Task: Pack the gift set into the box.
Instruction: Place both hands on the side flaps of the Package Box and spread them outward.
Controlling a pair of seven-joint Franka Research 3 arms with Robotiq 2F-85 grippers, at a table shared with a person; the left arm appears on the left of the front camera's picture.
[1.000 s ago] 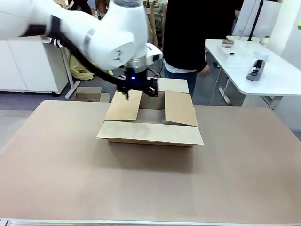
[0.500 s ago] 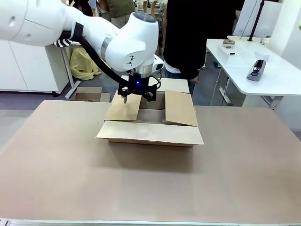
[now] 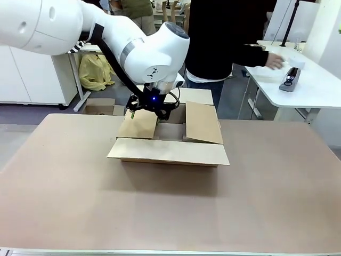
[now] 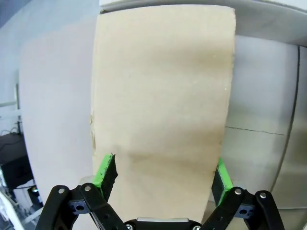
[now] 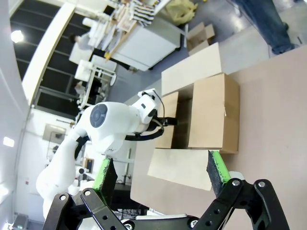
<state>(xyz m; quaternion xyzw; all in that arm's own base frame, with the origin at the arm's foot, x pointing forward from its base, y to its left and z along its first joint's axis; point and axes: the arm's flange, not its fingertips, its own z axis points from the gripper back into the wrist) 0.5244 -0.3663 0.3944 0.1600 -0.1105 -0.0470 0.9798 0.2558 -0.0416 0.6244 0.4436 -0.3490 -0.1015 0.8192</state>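
Both pads of left pincer (image 4: 163, 179) straddling box (image 3: 169, 140) flap

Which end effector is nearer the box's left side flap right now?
Left. The left end effector sits at the left side flap of the box, open fingers either side of it in its wrist view. The right end effector hangs open high above, well off the box.

One brown box (image 3: 168, 140) sits on the one table (image 3: 170, 208), with front and back flaps open and side flaps folded in. One white arm (image 3: 101, 37) reaches over it, and people stand behind.
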